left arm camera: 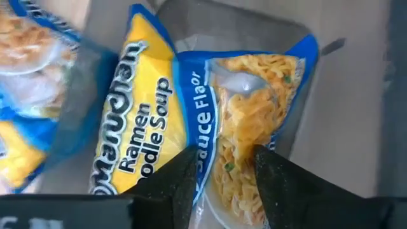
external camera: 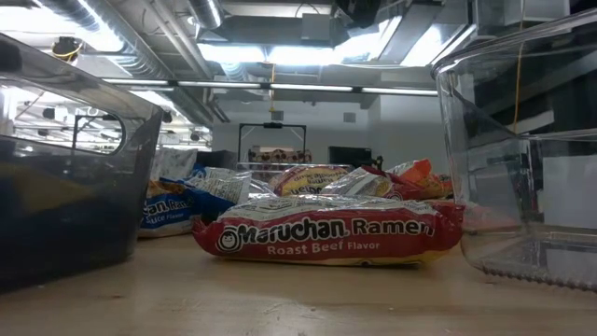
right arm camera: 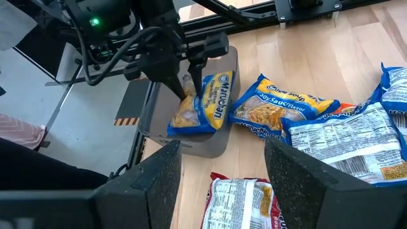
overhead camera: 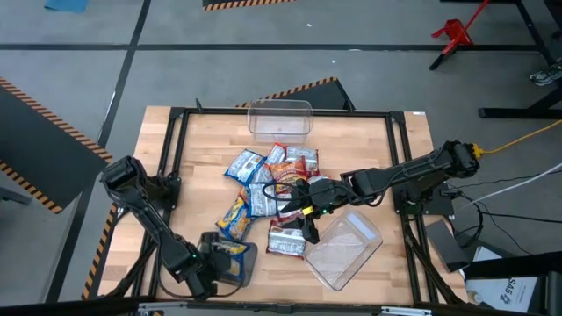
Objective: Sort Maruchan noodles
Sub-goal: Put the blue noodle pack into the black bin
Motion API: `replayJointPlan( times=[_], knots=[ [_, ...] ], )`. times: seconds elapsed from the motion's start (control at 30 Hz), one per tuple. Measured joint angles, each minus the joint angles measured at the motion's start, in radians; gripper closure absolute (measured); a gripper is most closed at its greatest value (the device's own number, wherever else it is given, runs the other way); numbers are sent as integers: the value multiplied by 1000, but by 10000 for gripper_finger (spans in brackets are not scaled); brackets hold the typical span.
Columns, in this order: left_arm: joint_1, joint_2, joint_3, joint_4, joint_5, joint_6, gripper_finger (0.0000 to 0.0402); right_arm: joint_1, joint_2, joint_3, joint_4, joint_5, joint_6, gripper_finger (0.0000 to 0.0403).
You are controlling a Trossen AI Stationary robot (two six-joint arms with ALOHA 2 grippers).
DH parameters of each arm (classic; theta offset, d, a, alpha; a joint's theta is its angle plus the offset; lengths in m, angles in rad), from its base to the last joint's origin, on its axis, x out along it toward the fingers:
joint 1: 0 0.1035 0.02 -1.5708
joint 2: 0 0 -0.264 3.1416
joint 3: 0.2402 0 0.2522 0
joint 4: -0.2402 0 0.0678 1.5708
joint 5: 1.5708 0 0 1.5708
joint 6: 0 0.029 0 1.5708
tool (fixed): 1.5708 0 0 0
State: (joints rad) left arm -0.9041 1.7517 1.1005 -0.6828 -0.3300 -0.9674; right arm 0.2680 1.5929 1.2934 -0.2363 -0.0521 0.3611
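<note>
One blue-yellow packet (right arm camera: 205, 102) going into grey tray (right arm camera: 219, 141), left tool (right arm camera: 188, 79) pinching it; rest of noodle pile (overhead camera: 272, 189) waiting beneath spread right tool (overhead camera: 309, 213).

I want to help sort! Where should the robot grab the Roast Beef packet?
Probably from straight above, pinching across its narrow width near the middle. The Roast Beef packet lies flat on the table, a little apart from the pile, so its long edges look free. The open right gripper hovers close by.
</note>
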Motion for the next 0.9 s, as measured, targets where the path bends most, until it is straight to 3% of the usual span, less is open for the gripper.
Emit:
replayJointPlan(
  times=[0.27,0.47,0.63,0.77,0.9],
  knots=[
    [16,-17,-2,-2,27,-16,259,0,0,0,0,0,-7,191],
    [39,-148,-3,-38,23,-129,260,0,0,0,0,-19,-10,191],
    [68,-319,-2,-108,-122,-220,260,0,0,0,-1,-14,-11,191],
    [120,-455,-2,-213,-280,-256,258,0,0,0,-19,50,-29,191],
    [221,-545,-2,-270,-303,-166,238,0,0,0,-50,149,-85,191]
  ],
)
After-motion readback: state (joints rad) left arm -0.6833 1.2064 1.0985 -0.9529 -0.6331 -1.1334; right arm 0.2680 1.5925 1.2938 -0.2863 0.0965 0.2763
